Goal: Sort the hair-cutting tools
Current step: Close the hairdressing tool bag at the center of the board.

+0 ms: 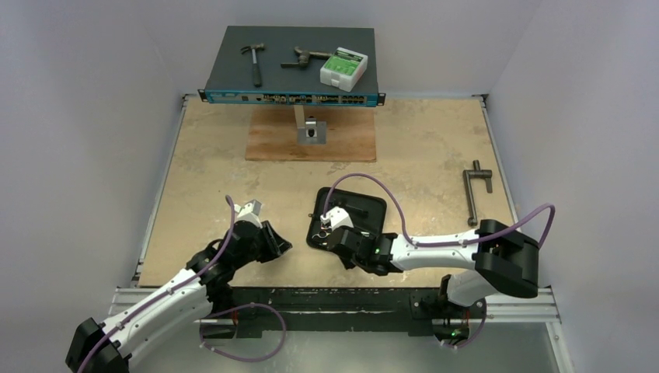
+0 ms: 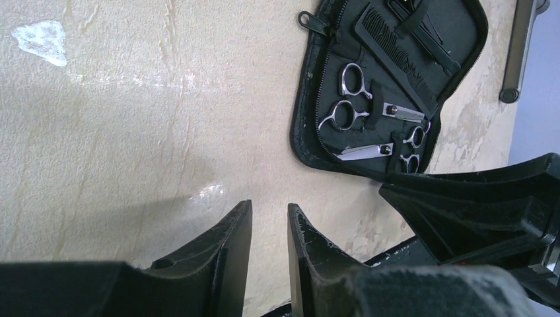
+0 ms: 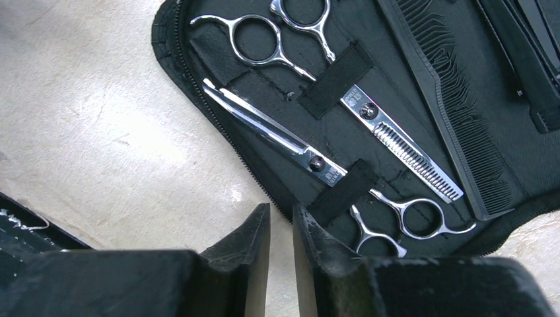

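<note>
Collision between the arms looks the nearest risk. The left tool point(image 1: 272, 242) hangs just left of the case point(image 1: 371, 200), its jaws a narrow gap apart and empty. The right tool point(image 3: 280, 210) hangs at the middle of the case's near edge, also barely parted and holding nothing. Either one reaching for the case could strike the other.

Every hair-cutting tool lies inside the open case. From its near edge come the straight scissors point(image 3: 277, 135), the thinning scissors point(image 3: 396, 145), the comb point(image 3: 455, 112) and a dark slim piece that is probably the clip point(image 3: 535, 72). Each pair of scissors sits under a single strap. A knock on the case's rim could slide the case along the counter point(image 1: 210, 171) or skew a blade across the zip.

Far behind the case a hammer point(image 1: 253, 62) and other tools rest on a flat box. A grey bar point(image 1: 474, 194) lies well right of the case. Neither stands in the way.
</note>
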### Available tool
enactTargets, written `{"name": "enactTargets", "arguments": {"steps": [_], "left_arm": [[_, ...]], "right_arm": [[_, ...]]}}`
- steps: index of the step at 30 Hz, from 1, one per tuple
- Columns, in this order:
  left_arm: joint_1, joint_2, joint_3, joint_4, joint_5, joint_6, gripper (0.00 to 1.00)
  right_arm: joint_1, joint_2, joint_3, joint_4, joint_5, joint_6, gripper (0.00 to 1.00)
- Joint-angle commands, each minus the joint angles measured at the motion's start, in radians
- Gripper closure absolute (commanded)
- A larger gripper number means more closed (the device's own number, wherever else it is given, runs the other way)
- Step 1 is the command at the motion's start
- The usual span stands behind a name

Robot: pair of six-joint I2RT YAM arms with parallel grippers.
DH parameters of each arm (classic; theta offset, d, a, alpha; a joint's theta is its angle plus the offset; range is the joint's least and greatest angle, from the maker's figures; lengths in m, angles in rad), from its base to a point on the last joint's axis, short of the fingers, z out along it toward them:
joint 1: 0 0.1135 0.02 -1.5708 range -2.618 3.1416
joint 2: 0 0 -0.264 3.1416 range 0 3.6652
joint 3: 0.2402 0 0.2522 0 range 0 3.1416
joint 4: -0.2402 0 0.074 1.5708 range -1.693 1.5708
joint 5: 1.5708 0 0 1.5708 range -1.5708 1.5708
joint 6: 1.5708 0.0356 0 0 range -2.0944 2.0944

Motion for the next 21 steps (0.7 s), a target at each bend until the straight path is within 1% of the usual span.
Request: {"name": "enactTargets", "arguments": {"steps": [1, 3, 4, 5, 14, 15, 16, 17, 18, 21], "left_arm": [[-0.002, -0.007, -0.003, 0.003, -0.008, -0.002, 0.74], [-0.001, -0.008, -0.003, 0.003, -0.007, -0.001, 0.74], [-0.002, -0.012, -0.002, 0.000, -0.006, -0.001, 0.74], [-0.001, -0.017, 0.000, -0.005, -0.005, -0.001, 0.74], [-0.002, -0.090, 0.050, -0.088, -0.034, 0.021, 0.74], [-0.003, -0.091, 0.057, -0.094, -0.037, 0.025, 0.74], [-0.001, -0.091, 0.059, -0.096, -0.038, 0.027, 0.74], [-0.003, -0.089, 0.061, -0.097, -0.038, 0.029, 0.74], [-0.002, -0.088, 0.061, -0.097, -0.037, 0.029, 0.74], [-0.002, -0.085, 0.057, -0.095, -0.033, 0.026, 0.74]], "right_arm": [[0.012, 0.006, 0.048, 0.004, -0.019, -0.034, 0.85], [0.015, 0.014, 0.057, -0.003, -0.021, -0.038, 0.91], [0.017, 0.016, 0.063, -0.009, -0.022, -0.041, 0.98], [0.019, 0.014, 0.068, -0.015, -0.021, -0.042, 1.00], [0.022, -0.080, 0.117, -0.084, -0.032, -0.058, 1.00], [0.023, -0.069, 0.122, -0.094, -0.024, -0.063, 0.97], [0.023, -0.053, 0.125, -0.099, -0.025, -0.069, 0.87], [0.022, -0.034, 0.128, -0.105, -0.024, -0.074, 0.79], [0.024, -0.015, 0.130, -0.104, -0.026, -0.077, 0.74], [0.029, 0.019, 0.124, -0.073, -0.027, -0.083, 0.68]]}}
